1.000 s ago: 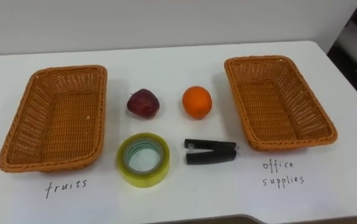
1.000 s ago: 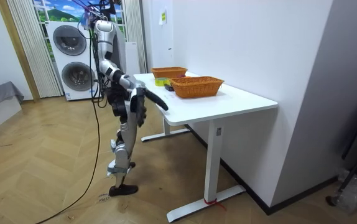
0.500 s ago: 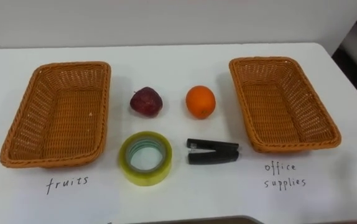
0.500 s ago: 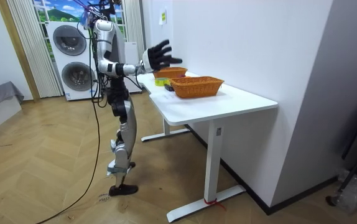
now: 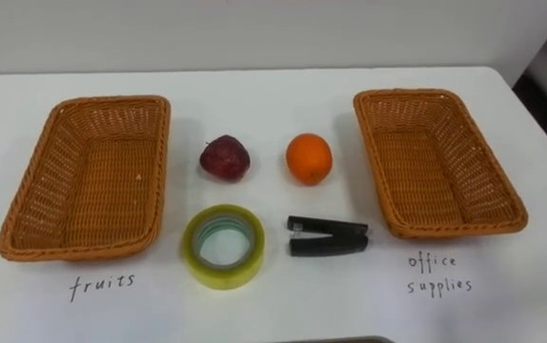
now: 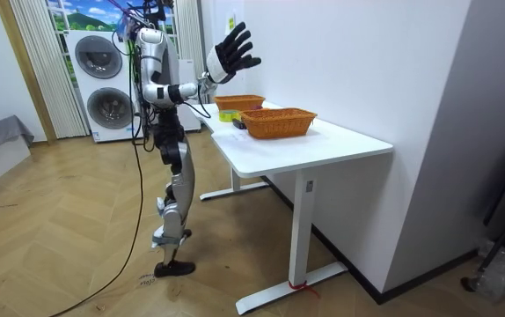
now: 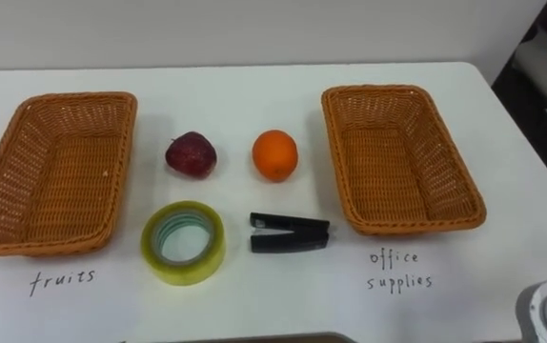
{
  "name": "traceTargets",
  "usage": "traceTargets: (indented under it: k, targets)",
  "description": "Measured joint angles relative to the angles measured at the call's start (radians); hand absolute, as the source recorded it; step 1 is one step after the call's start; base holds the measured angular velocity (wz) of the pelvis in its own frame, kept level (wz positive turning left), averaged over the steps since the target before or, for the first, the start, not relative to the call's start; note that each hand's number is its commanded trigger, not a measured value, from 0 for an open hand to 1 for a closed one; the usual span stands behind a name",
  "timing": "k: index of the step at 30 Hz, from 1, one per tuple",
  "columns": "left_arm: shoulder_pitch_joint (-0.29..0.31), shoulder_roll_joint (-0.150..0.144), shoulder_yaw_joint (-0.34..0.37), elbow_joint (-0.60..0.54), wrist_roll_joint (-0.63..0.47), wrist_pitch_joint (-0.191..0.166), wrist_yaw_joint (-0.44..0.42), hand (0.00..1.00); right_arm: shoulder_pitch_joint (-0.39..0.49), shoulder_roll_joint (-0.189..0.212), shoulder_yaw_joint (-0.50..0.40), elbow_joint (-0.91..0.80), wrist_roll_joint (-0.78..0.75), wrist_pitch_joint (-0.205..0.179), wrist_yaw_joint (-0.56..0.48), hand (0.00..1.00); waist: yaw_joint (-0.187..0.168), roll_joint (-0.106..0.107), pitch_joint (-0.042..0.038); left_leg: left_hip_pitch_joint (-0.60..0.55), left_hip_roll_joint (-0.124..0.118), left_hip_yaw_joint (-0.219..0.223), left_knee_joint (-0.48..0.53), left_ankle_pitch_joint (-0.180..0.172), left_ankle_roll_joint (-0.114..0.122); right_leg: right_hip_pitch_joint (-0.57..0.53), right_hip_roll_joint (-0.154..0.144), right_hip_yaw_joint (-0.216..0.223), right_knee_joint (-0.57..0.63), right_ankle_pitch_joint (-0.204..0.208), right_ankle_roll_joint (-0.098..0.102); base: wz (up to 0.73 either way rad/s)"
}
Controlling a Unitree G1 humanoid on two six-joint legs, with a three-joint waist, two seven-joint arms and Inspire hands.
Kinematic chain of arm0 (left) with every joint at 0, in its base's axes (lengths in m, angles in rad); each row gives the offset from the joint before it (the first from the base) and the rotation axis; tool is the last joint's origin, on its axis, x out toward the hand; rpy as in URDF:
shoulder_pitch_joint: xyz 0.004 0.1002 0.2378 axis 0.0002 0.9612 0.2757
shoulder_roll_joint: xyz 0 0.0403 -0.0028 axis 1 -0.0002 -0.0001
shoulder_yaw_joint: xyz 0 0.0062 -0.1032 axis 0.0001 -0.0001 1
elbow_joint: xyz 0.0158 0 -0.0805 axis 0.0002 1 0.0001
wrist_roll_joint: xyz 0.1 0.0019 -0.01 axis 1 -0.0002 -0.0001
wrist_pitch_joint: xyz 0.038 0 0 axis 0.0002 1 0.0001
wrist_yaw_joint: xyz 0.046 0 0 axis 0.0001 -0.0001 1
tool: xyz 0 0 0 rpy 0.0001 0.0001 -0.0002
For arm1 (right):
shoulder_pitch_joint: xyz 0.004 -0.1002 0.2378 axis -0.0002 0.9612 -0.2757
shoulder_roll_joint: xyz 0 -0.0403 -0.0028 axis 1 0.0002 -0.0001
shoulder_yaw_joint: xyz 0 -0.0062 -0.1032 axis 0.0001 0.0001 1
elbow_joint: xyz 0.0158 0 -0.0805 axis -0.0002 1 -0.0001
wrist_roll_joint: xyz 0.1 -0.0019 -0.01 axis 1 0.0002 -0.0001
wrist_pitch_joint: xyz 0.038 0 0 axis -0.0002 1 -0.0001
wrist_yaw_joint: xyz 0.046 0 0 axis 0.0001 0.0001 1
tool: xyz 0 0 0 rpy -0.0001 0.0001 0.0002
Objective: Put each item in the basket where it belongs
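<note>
- Apple (image 5: 224, 156) and orange (image 5: 309, 157) sit side by side but apart in the middle of the table (image 5: 273, 86), between the two baskets and in neither.
- Judged handling: both are firm, round and fairly weighty, and liable to roll if nudged. The apple's smooth skin may slip. Each is best taken from above, round its widest part, thumb opposing fingers.
- Tape roll (image 5: 223, 245) lies flat just nearer the robot than the apple. It is probably light, stiff and glossy, best pinched across the outer wall or hooked through the core.
- Stapler (image 5: 326, 236) lies closed nearer the robot than the orange. It is probably dense and rigid, best gripped across its narrow sides at mid-length.
- Left basket (image 5: 26, 238) and right basket (image 5: 445, 227) are both empty, each with a handwritten label before it.
- Right robot hand (image 6: 233, 48) is up in the air over the table's near end, fingers spread wide, holding nothing.
</note>
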Motion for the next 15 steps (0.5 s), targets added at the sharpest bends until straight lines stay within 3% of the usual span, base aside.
traceTargets:
  k: [5, 15]
  targets:
    - [-0.005, -0.001, -0.007, 0.001, 0.011, 0.000, -0.001, 0.00, -0.019, -0.039, 0.005, -0.043, -0.085, 0.000, 0.033, 0.00, 0.012, -0.001, 0.0008, -0.001, 0.001, 0.001, 0.002, 0.000, 0.000, -0.002, 0.000, 0.000, 0.001, 0.000, 0.000, 0.00]
    - [-0.008, -0.002, -0.006, 0.009, 0.046, 0.000, -0.003, 0.00, -0.042, -0.065, 0.006, -0.114, -0.126, 0.003, 0.097, 0.00, 0.013, -0.006, 0.0009, -0.002, 0.001, 0.001, 0.002, 0.003, 0.000, -0.002, 0.000, -0.003, 0.000, 0.002, -0.001, 0.00]
